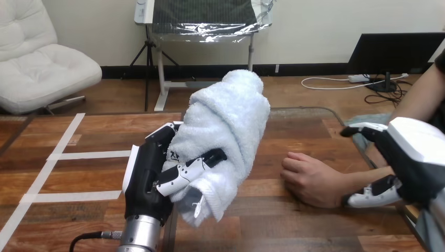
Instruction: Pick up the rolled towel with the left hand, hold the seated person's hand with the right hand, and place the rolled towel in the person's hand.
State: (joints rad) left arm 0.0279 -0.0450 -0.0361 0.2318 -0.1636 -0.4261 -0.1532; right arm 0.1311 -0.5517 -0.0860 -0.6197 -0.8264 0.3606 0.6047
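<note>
My left hand (pixel 147 181) is raised above the table with its fingers and thumb curled round a white rolled towel (pixel 225 131), which stands tilted, its top leaning away to the right. The person's hand (pixel 309 178) rests palm down on the wooden table (pixel 94 178) at the right, fingers loosely curled. My right hand (pixel 414 157) hovers over the person's wrist and forearm, with its fingers spread above and below; I cannot tell whether it touches the wrist.
White tape strips (pixel 63 152) run across the table's left part. The person's forearm comes in from the upper right edge. A gap of bare table lies between the towel and the person's hand.
</note>
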